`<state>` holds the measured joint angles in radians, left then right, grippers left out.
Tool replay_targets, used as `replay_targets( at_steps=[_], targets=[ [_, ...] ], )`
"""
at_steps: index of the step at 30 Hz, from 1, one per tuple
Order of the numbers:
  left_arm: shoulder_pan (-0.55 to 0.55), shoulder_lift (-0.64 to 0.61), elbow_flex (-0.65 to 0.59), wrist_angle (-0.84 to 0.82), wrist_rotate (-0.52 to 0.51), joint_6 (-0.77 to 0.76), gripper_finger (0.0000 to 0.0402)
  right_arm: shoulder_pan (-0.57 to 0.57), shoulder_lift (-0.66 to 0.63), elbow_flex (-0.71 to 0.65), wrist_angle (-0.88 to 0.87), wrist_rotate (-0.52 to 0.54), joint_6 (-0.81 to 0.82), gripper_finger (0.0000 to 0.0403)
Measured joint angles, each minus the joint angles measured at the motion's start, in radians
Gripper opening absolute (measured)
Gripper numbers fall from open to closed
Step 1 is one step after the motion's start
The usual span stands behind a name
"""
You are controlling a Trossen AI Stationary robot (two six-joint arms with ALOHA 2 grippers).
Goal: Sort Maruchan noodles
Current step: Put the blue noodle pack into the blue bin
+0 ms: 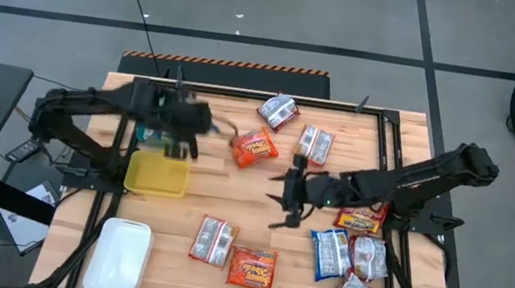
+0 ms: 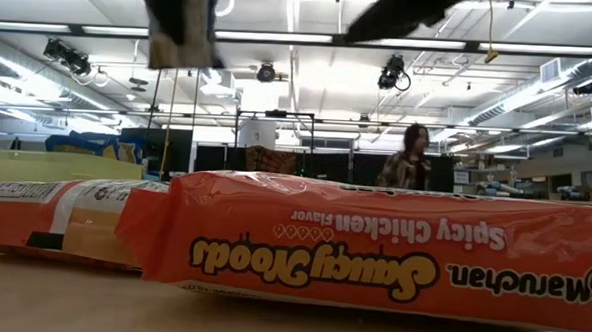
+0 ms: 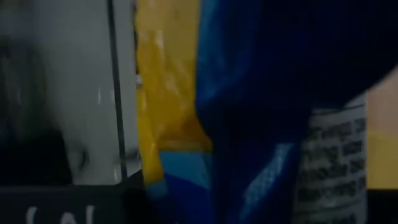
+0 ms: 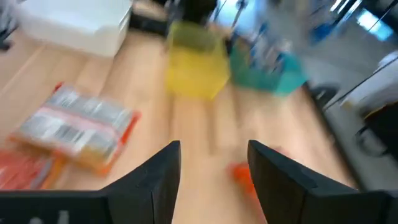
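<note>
My left gripper (image 1: 181, 131) is up over the teal bin (image 1: 146, 133) at the table's far left and is shut on a blue-and-white Maruchan packet (image 3: 249, 124), which fills the left wrist view. My right gripper (image 1: 290, 197) hovers open over bare wood at mid-table, touching nothing. In the right wrist view its fingers (image 4: 211, 180) stand apart, with an orange packet (image 4: 239, 171) just beyond them. More packets lie flat on the table: orange (image 1: 255, 149), silver (image 1: 278, 112), silver (image 1: 314, 144), and a cluster by the right arm (image 1: 355, 254). My left gripper holds the blue-and-white packet from above. In the low view the packet (image 2: 168, 48) hangs below the fingers (image 2: 183, 6), lifted clear of the table. The packet itself covers the place of contact in the left wrist view, so which part is held cannot be told.
A yellow bin (image 1: 158, 172) sits just nearer than the teal one, and a white bin (image 1: 119, 256) stands at the near left corner. A silver packet (image 1: 214, 241) and an orange packet (image 1: 252, 268) lie at the near middle. A person (image 2: 407, 156) stands in the room beyond.
</note>
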<state>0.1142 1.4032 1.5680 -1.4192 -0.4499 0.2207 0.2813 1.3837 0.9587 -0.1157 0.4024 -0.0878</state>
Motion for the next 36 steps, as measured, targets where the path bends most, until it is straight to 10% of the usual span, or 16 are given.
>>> replay_targets(
  at_steps=[17, 36],
  targets=[
    [0.753, -0.009, -0.331, 0.279, 0.108, 0.376, 0.0144, 0.062, 0.16, -0.155, 0.245, -0.011, 0.073, 0.019],
    [0.859, 0.218, -0.386, 0.301, 0.146, 0.451, 0.0143, -0.011, 0.187, -0.155, 0.325, -0.116, 0.016, 0.019]
  ],
)
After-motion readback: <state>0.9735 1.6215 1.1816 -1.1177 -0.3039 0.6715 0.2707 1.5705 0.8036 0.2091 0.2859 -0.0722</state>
